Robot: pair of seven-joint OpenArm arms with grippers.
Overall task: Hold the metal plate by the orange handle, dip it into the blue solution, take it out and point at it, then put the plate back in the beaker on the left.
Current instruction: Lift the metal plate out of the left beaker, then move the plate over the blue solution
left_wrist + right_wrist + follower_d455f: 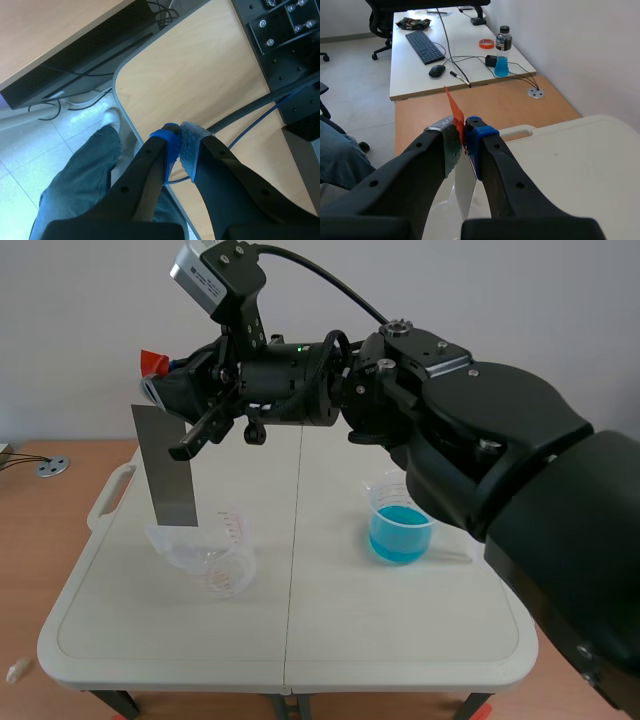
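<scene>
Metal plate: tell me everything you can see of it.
The metal plate is a flat, dull grey rectangular sheet with an orange handle at its top. The right gripper is shut on that handle, so the plate hangs nearly upright, slightly tilted, lower edge at the rim of the clear left beaker; contact there is unclear.

Black arm (520, 450), silver screws (441, 343), blue-padded right claw (465, 131).

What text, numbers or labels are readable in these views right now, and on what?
Nothing is readable.
Left clear plastic beaker: red scale marks, too small to read.
Clear beaker of blue solution: scale too faint.
Grey metal plate: no print shows.
Clear bottle on the far desk: nothing legible.
</scene>
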